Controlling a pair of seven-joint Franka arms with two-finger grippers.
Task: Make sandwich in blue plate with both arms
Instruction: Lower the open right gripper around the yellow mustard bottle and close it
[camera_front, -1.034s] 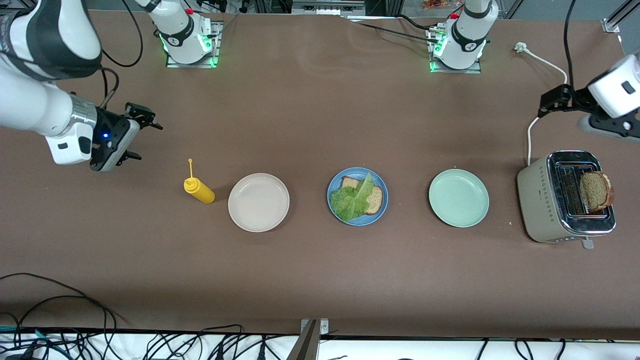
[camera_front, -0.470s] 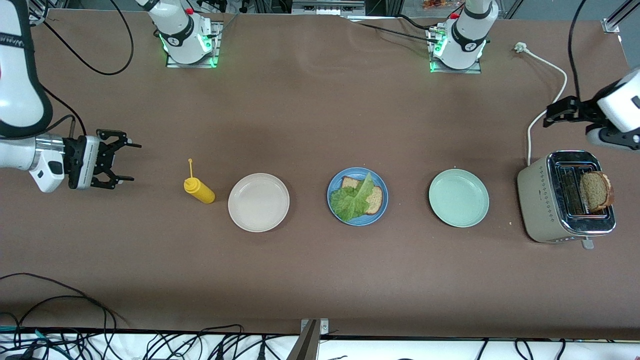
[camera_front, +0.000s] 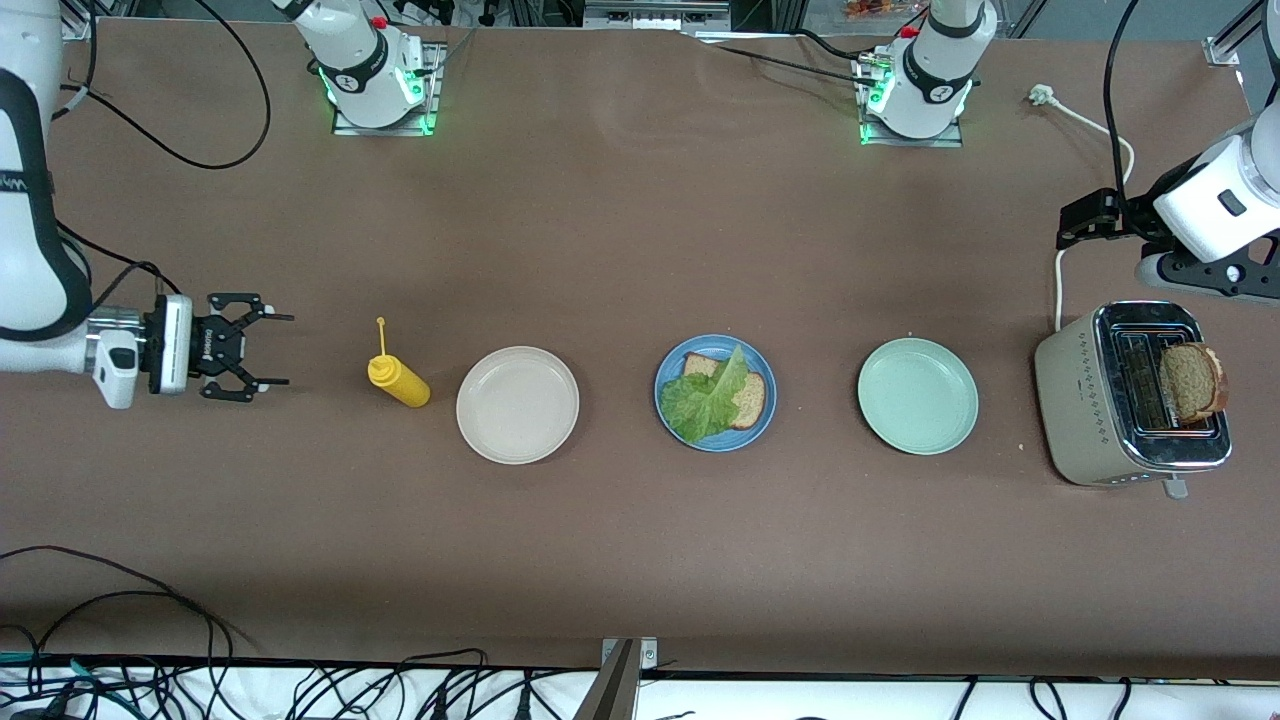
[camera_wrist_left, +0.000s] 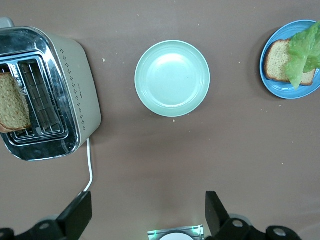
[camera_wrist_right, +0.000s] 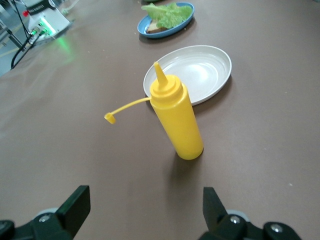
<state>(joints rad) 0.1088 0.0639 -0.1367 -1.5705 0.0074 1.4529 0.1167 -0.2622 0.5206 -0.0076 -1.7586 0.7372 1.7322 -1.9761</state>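
The blue plate (camera_front: 718, 445) sits mid-table with one bread slice (camera_front: 750, 398) on it and a lettuce leaf (camera_front: 705, 400) lying over the slice. Another bread slice (camera_front: 1192, 381) stands in the toaster (camera_front: 1085, 395) at the left arm's end. My left gripper (camera_front: 1070, 224) hangs open over the toaster's cord, empty; its wrist view shows the blue plate (camera_wrist_left: 280, 90) and the toaster (camera_wrist_left: 75, 85). My right gripper (camera_front: 272, 349) is open and empty, low at the right arm's end, pointing slantwise down at a yellow squeeze bottle (camera_front: 398, 381), which stands uncapped before the gripper (camera_wrist_right: 145, 205).
An off-white plate (camera_front: 517, 452) lies between the bottle and the blue plate. A mint-green plate (camera_front: 917, 445) lies between the blue plate and the toaster. The toaster's white cord (camera_front: 1057, 285) runs toward the left arm's base. Cables hang along the table's near edge.
My right gripper has come down toward the table, swung to a slant and now faces the yellow bottle. My left gripper has shifted slightly above the cord by the toaster. Both stayed open.
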